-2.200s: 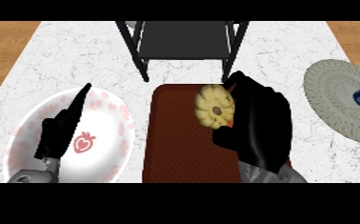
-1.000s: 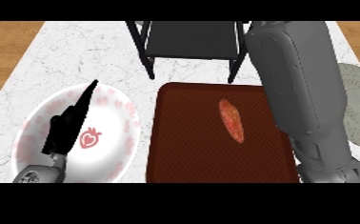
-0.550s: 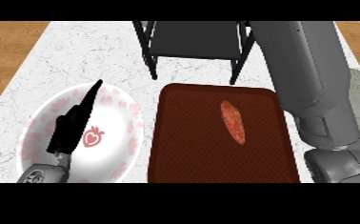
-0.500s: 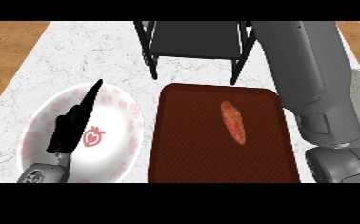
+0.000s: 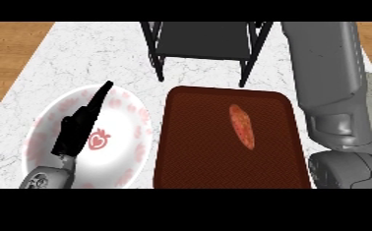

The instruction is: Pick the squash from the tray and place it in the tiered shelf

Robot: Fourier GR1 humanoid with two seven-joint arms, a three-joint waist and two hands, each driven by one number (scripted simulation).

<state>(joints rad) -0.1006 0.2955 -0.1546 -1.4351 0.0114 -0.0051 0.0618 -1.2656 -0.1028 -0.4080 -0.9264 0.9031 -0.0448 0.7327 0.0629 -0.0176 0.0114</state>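
Compared with the earlier frames, the right forearm has swung from above the tray to reach far along the right edge; its hand is out of view, so its state cannot be told. No squash shows on the tray, nor on the tiered shelf at the far side, so placement is probably under way but unconfirmed. A reddish oblong item lies on the tray. At near left the left hand rests, fingers straight, over the plate.
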